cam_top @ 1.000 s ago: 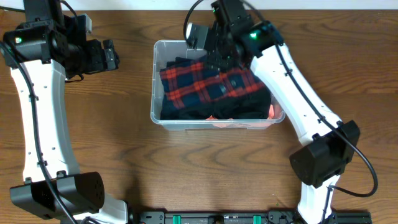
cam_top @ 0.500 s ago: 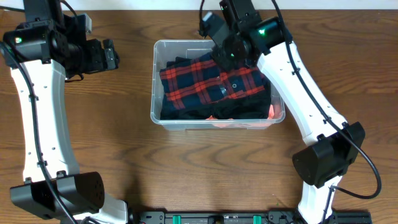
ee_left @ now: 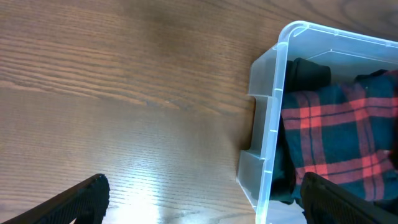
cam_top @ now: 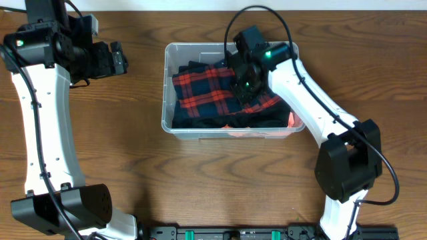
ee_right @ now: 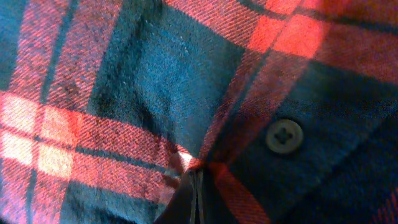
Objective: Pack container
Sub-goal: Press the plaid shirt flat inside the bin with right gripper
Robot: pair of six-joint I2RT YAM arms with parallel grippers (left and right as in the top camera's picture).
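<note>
The container point(cam_top: 165, 87) is a clear plastic bin at the table's middle, filled with a red and navy plaid shirt point(cam_top: 203, 90) over dark clothes. My right gripper point(cam_top: 241, 92) is down inside it, shut, its tips pressed into the plaid shirt point(ee_right: 155, 81) beside a grey button point(ee_right: 284, 135). In the right wrist view the fingers of the right gripper point(ee_right: 197, 177) meet with no gap, and the cloth puckers at their tips. My left gripper point(cam_top: 120, 59) hovers open over bare table left of the container point(ee_left: 280, 93). Nothing lies between the left gripper's point(ee_left: 202, 193) fingers.
Dark garments point(cam_top: 200, 120) fill the container under the shirt, and something orange-pink point(cam_top: 291, 119) shows at its front right corner. The right arm's base point(cam_top: 347, 167) stands at the front right, the left arm's base point(cam_top: 63, 210) at the front left.
My right gripper has shut and come down from the container's back rim onto the plaid shirt. The left arm has not moved.
</note>
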